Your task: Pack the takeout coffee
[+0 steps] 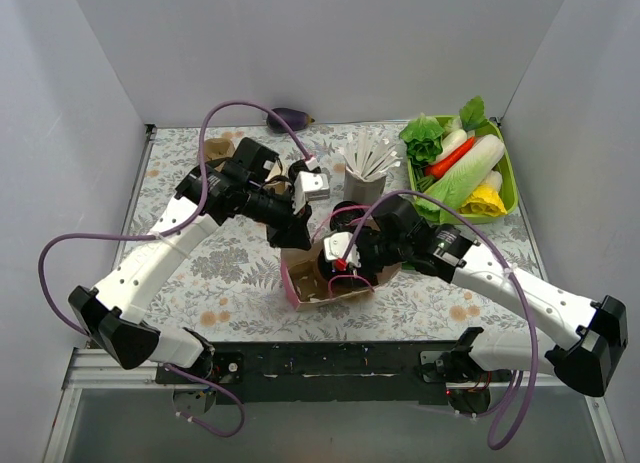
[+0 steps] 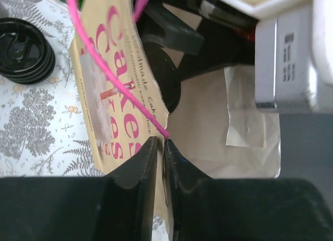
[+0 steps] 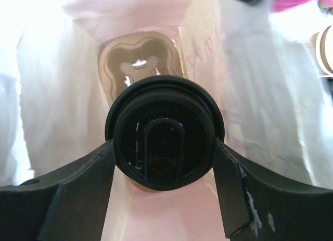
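The takeout coffee [image 3: 164,131], a kraft cup with a black lid, sits between my right gripper's [image 3: 164,147] fingers, which are shut on it just under the lid. It hangs inside the open paper bag [image 1: 305,288], above a tan pulp carrier [image 3: 139,56] on the bag's floor. In the top view my right gripper [image 1: 343,258] reaches into the bag's mouth from the right. My left gripper [image 2: 160,143] is shut on the bag's rim [image 2: 117,103], which bears pink lettering, and holds the bag open at its far edge [image 1: 300,235].
A grey cup of white sticks [image 1: 368,171] stands just behind the bag. A green tray of vegetables [image 1: 508,173] is at the back right. An eggplant [image 1: 290,116] lies at the back wall. A stack of black lids [image 2: 23,51] lies beside the bag.
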{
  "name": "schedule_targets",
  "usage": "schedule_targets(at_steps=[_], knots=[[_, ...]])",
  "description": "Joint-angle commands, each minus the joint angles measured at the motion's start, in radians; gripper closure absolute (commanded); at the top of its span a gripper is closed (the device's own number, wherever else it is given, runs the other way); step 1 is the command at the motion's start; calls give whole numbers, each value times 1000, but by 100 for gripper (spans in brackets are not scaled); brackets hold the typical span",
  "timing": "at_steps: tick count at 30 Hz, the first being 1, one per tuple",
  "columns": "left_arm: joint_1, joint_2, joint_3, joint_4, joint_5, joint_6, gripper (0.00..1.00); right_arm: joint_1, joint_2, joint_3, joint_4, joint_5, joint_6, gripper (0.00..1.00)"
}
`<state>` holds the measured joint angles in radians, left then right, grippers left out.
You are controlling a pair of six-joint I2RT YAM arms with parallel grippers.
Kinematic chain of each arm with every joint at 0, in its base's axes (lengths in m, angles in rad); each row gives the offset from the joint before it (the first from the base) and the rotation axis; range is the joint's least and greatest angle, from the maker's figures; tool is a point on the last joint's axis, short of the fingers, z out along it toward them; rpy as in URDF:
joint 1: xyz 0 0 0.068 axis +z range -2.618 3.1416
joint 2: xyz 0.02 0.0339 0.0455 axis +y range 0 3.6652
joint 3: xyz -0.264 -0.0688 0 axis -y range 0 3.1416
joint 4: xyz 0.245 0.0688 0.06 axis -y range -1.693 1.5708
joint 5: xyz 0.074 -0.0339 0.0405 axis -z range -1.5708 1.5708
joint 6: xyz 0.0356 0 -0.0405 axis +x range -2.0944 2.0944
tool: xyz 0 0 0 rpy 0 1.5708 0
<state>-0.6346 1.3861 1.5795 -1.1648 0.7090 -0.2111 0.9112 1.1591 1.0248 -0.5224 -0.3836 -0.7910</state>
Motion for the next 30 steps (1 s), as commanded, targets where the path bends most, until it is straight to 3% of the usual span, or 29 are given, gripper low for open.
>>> schedule_targets(at_steps=[1,9,20,27,30], knots=[[-28,-22,-49,-49,73,110,97,14,-38,6,9,70,-86,99],[-98,-64,-49,79,35,108,100,67,-133,-83,-14,150,-251,99],[-203,-9,54,68,-120,127,100,129,-128,-25,-88,278,-203,99],[-209,70,215,-13,-140,108,100,155,-137,12,-131,302,-171,99],[-214,79,214,-24,-135,105,100,155,-147,-3,-142,319,-162,99]])
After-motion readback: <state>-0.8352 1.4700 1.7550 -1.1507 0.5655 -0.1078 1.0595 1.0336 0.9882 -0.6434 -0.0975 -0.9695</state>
